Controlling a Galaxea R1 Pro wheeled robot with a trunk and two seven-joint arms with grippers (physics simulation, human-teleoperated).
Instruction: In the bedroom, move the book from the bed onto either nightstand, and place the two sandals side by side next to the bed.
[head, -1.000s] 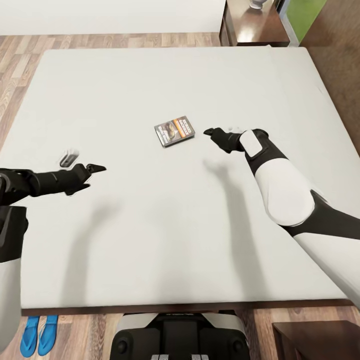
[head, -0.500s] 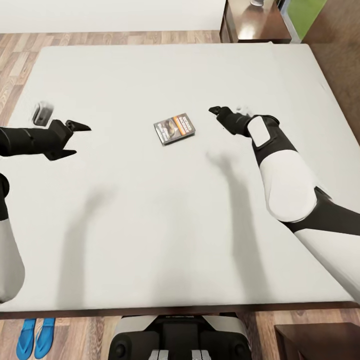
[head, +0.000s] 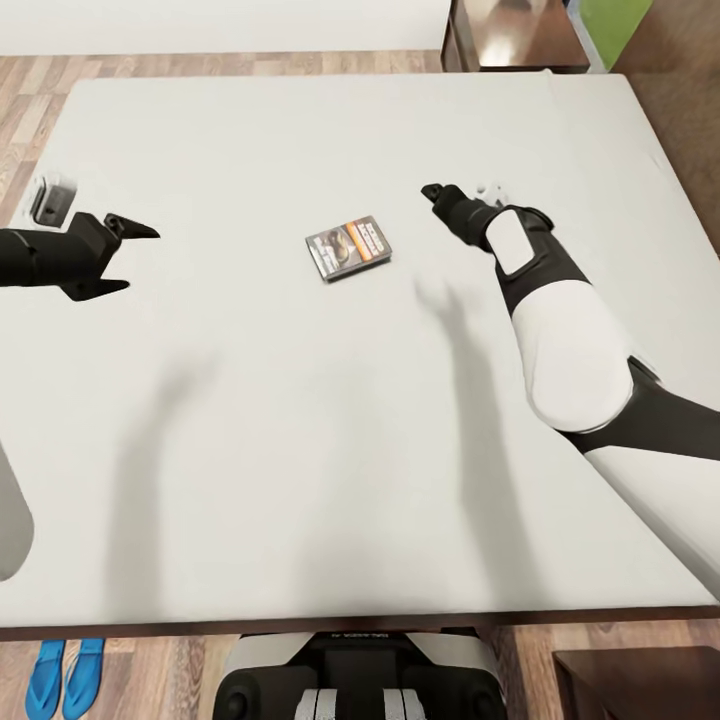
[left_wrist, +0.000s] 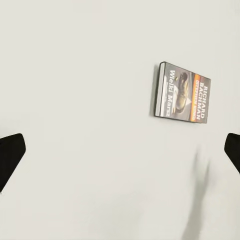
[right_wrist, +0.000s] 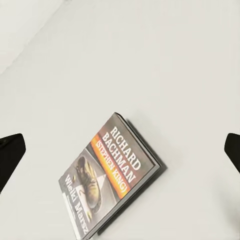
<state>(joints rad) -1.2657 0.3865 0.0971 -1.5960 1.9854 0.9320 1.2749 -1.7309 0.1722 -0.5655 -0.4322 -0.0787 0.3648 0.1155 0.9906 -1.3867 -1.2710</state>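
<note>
I look down on the bed (head: 300, 480). Its pale mattress takes up most of what I see. Brown wood floor (head: 200, 64) runs along the far side and the near side.

A dark brown nightstand (head: 515, 35) stands at the far right corner of the bed. A bit of another dark brown piece of furniture (head: 640, 685) sits by the near right corner.

My right arm (head: 570, 350) reaches out over the mattress. My left arm (head: 40, 258) comes in from the left side.

The right end effector (head: 437, 190) hangs above the mattress, near the book on its right and not touching it. In the right wrist view I see its two dark fingers far apart at the edges, so it is open and holds nothing.

The left end effector (head: 128, 256) is well apart from the book, on its left. Its fingers are spread wide too, and it is empty.

The two blue sandals (head: 62, 678) lie side by side on the floor by the near left corner of the bed.

The book (head: 347, 249) lies flat near the middle of the mattress, cover up. It shows an orange band and white letters.
</note>
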